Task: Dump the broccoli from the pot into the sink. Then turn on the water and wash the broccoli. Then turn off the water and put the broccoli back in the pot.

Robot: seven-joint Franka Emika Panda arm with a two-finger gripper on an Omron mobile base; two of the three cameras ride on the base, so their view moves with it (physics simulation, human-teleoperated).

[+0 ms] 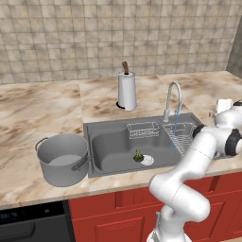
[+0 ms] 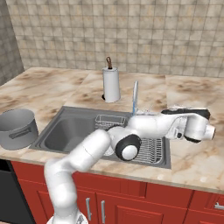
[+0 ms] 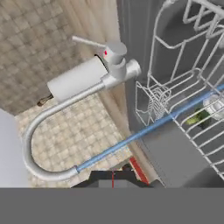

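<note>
So, from the left base view I judge the dump as done: the broccoli [image 1: 138,155], a small knobbly green floret, lies on the floor of the sink [image 1: 108,128] just beside the round pale drain [image 1: 147,160], and the pot [image 1: 63,159] — a wide grey metal cylinder with loop handles — stands upright on the veined marble counter [image 1: 38,108] left of the basin. A thin blue stream of water [image 1: 175,124] falls from the curved chrome faucet [image 1: 172,97], so I take it the wash is under way. A white paper-towel roll [image 1: 126,90] stands behind the sink.

From the right base view, my arm reaches across the wire rack [image 2: 151,146] to the right of the basin, the hand out over the counter; the water shows as a blue line near the roll.

In the hand view the gripper [image 3: 113,176] looks along the faucet's smooth bent tube; the tips sit together, pinched fully closed on nothing. The broccoli glimpses green through the rack wires.

Left, as I reckon: water off, then the floret back into the pot.
</note>
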